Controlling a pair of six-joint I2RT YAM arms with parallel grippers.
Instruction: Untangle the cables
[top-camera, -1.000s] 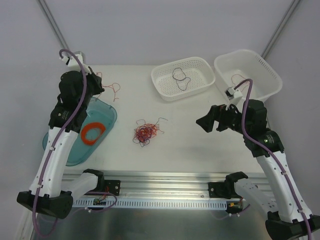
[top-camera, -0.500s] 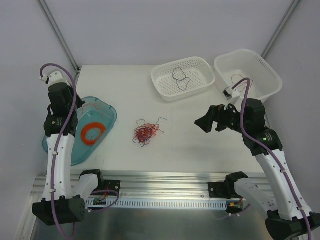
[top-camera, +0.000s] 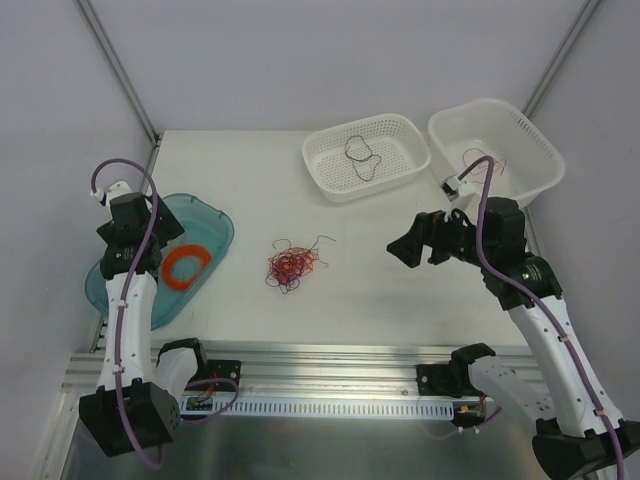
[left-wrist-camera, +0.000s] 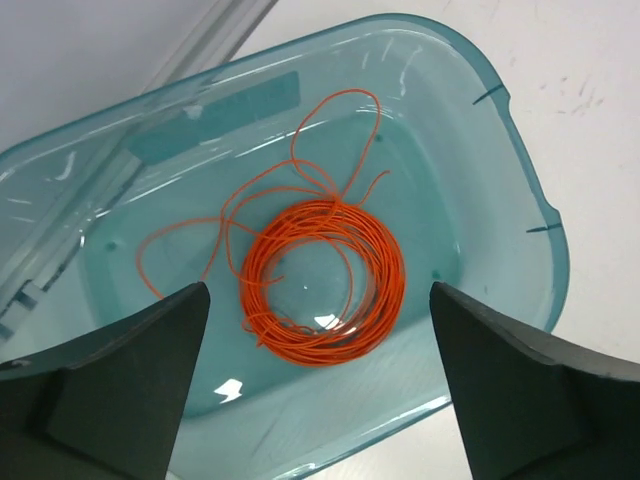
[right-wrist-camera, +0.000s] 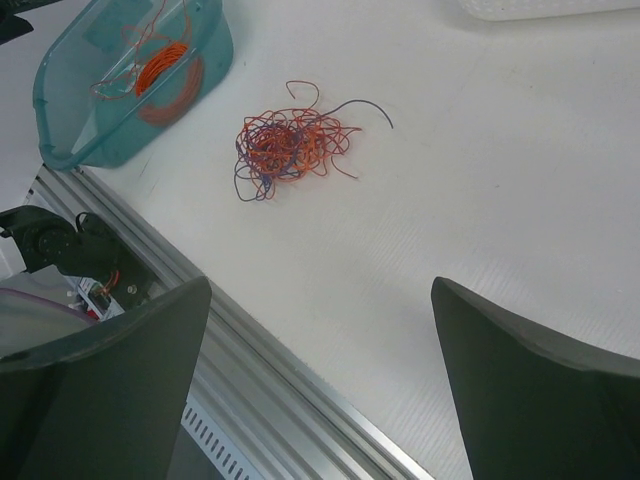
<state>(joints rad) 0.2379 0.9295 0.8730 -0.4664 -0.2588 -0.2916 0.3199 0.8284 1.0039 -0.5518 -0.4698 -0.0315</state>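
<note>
The cables form a fist-sized tangle (top-camera: 292, 266) of red and dark strands lying mid-table, also in the right wrist view (right-wrist-camera: 285, 145). My left gripper (top-camera: 140, 250) hovers over the teal tray (top-camera: 218, 228), open and empty (left-wrist-camera: 320, 400). Below it, a loose thin red-orange strand (left-wrist-camera: 335, 125) lies looped across the flat orange coil (left-wrist-camera: 322, 280). My right gripper (top-camera: 407, 247) hangs open to the right of the tangle, well short of it, with nothing between its fingers (right-wrist-camera: 320, 380). One dark cable (top-camera: 360, 155) rests in the nearer white basket (top-camera: 330, 175).
A second white basket (top-camera: 535, 180) stands at the back right, with a thin red strand (top-camera: 497, 163) inside it. The aluminium rail (top-camera: 330, 375) runs along the table's near edge. The teal tray (right-wrist-camera: 215, 50) sits left of the tangle.
The left arm swung back from the far-left table to above the teal tray and opened, dropping its red strand into the tray. The right arm barely moved.
</note>
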